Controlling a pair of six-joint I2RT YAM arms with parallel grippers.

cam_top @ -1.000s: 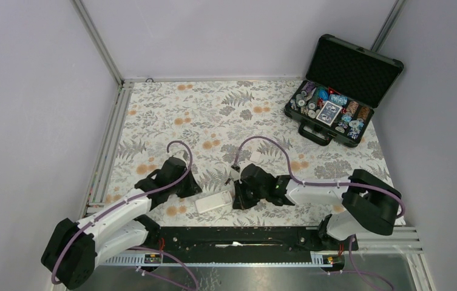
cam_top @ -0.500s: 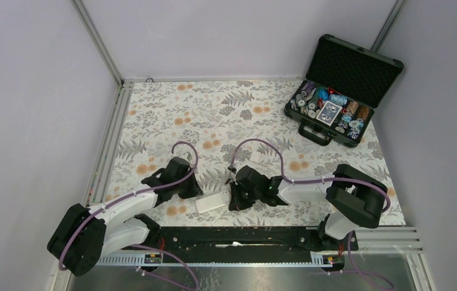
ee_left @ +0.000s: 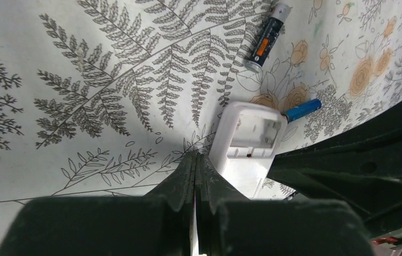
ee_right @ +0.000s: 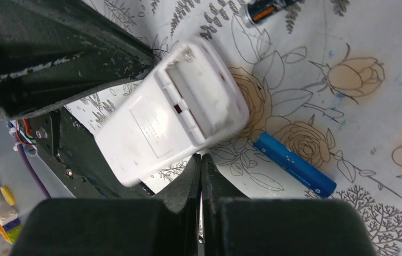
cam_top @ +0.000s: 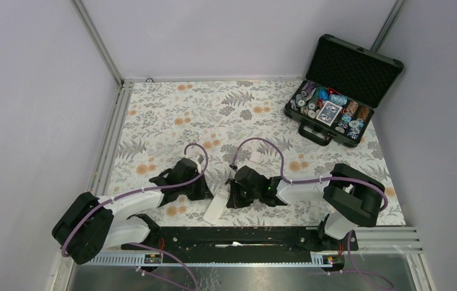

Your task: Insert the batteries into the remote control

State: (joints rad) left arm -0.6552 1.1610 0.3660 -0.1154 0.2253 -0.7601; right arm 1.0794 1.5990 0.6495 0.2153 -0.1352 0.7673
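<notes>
The white bar-shaped plastic remote control (cam_top: 215, 205), bay upward, is flanked by the left claw (ee_left: 195, 157) and right claw (ee_right: 201, 160), both pressed together empty, so the slim blue cylindrical battery (ee_right: 294, 164) beside it could be knocked rolling.

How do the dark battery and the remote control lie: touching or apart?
Apart. The left wrist view shows a strip of patterned cloth between the lower end of the dark battery and the open end of the remote control.
</notes>
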